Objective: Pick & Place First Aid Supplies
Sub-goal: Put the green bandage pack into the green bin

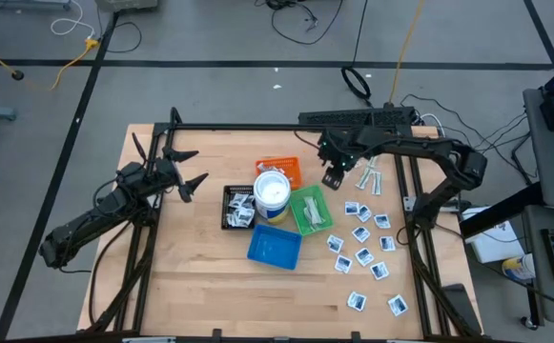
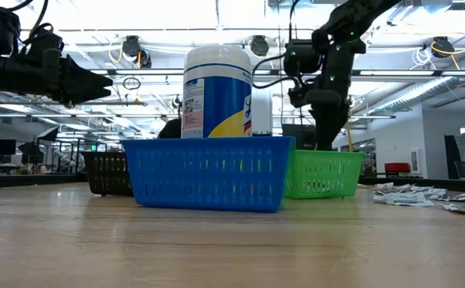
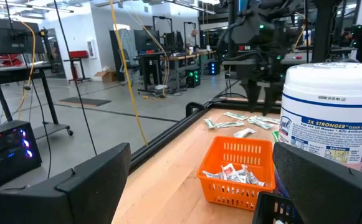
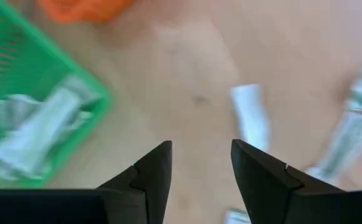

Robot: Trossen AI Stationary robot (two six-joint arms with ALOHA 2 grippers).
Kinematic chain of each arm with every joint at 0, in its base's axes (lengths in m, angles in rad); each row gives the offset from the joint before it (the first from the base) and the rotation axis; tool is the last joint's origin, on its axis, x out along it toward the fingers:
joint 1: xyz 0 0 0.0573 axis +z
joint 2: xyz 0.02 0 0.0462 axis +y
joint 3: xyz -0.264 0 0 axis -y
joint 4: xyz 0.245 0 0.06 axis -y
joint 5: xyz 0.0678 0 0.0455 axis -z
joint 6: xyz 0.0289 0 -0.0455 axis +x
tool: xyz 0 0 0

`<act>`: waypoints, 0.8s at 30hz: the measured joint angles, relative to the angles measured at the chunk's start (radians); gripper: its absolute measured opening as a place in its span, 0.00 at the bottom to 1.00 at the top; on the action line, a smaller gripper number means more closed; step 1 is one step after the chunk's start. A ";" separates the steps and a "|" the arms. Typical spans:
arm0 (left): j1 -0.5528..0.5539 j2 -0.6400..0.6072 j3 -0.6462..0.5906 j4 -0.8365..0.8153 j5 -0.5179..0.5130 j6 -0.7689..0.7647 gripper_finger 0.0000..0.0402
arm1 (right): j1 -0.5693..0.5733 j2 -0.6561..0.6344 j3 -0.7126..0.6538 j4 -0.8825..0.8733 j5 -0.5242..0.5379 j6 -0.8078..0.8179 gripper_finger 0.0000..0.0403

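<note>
right claw (image 1: pixel 334 178): hovering over bare wood between the orange tray and the pile of strips at the far right of the bench, fingers parted with a gap, nothing between them as far as I can see

wrapped strips (image 1: pixel 370 178): the nearest supplies, just to the right of that claw, a loose bunch lying flat. In the right wrist view one strip (image 4: pixel 252 115) sits just ahead of the fingers on the wood

how they'd handle: my guess is super light, thin and floppy, probably slick wrappers. They lie flat so there's barely any edge to bite. I'd come straight down and pinch across the narrow width near the middle, so the ends don't droop or flip

square packets (image 1: pixel 363 255): scattered across the right side of the bench, nearer than the strips, mostly apart from each other. Same deal I reckon, flat and light, easy to shove around instead of lifting

green tray (image 1: pixel 310 211): just near-left of the claw, already has some strips in it

orange tray (image 1: pixel 281 170): left of the claw, a few packets inside

black tray (image 1: pixel 237 207): further left, holds white packets

blue tray (image 1: pixel 275 247): nearest one, looks empty from above

white tub (image 1: pixel 272 194): standing in the middle of the trays

left claw (image 1: pixel 183 171): parked over the left side of the bench, wide open, holding nothing
</note>
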 joint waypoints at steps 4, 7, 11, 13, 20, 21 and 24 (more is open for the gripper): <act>0.000 0.000 0.000 0.000 0.000 0.000 0.99 | -0.047 0.000 0.000 -0.003 0.054 -0.075 0.40; 0.000 0.000 0.000 0.000 0.000 0.000 0.99 | -0.073 0.010 0.000 -0.002 0.055 -0.123 0.40; 0.000 0.000 0.000 0.000 0.000 0.000 0.99 | -0.106 0.026 -0.001 -0.013 0.053 -0.146 0.40; 0.000 0.000 0.000 0.000 0.000 0.000 0.99 | -0.115 0.044 0.000 -0.009 0.054 -0.147 0.40; 0.000 0.000 0.000 0.000 0.000 0.000 0.99 | -0.131 0.124 -0.006 0.007 0.049 -0.202 0.40; 0.000 0.000 0.000 0.000 0.000 0.000 0.99 | -0.132 0.137 -0.007 0.011 0.049 -0.206 0.40; 0.000 0.000 0.000 0.000 0.000 0.000 0.99 | -0.132 0.176 -0.014 0.013 0.047 -0.224 0.40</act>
